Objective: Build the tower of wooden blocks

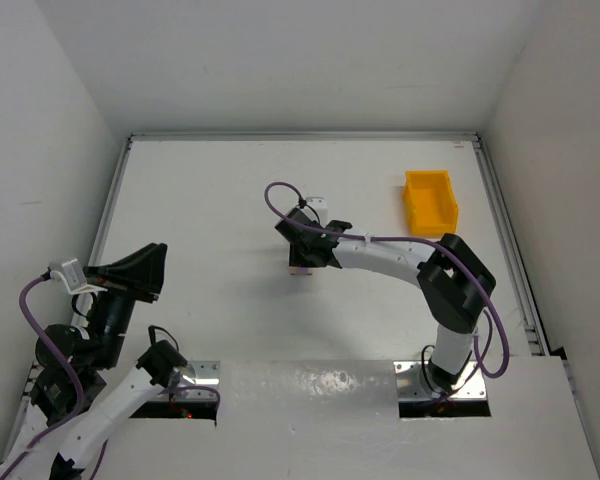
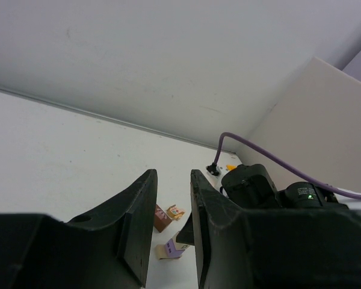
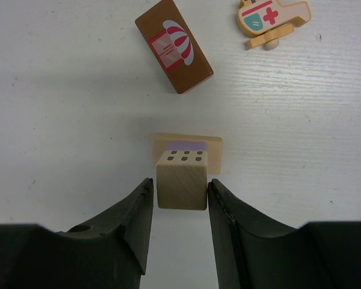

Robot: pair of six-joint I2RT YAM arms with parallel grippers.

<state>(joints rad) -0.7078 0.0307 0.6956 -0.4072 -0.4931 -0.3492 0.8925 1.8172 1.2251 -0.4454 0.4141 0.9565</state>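
Your right gripper (image 3: 179,182) is partly open around the pale windowed block (image 3: 180,188), which is over a flat tan slab (image 3: 214,150), with the dark brown block (image 3: 174,46) and helicopter piece (image 3: 273,18) beyond it, while your left gripper (image 2: 173,173), well away from that block, hangs slightly parted and empty.

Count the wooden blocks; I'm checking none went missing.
4: a cube between the fingers of the right gripper, a tan slab just beyond it, a brown block farther out, and a helicopter piece right of that. Others may be hidden.
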